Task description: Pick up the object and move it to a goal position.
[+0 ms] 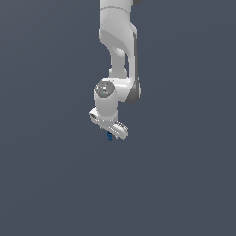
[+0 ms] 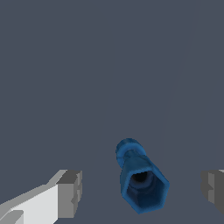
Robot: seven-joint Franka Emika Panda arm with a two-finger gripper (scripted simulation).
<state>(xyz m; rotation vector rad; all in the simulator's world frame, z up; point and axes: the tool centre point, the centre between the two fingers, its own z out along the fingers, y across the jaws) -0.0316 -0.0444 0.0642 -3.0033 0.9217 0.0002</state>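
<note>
The object [image 2: 141,177] is a small dark-blue piece with a hexagonal hollow end and a narrower rounded end. In the wrist view it stands between my two grey fingertips, with clear gaps on both sides. My gripper [image 2: 142,192] is open around it; one fingertip [image 2: 70,192] shows with its white finger, the other [image 2: 213,190] is cut by the frame edge. In the exterior view the white gripper [image 1: 112,134] hangs low from the arm, and only a small blue speck of the object [image 1: 109,136] shows just under it.
A plain dark grey-blue surface [image 1: 184,184] fills both views. The white arm [image 1: 117,55] comes down from the top of the exterior view.
</note>
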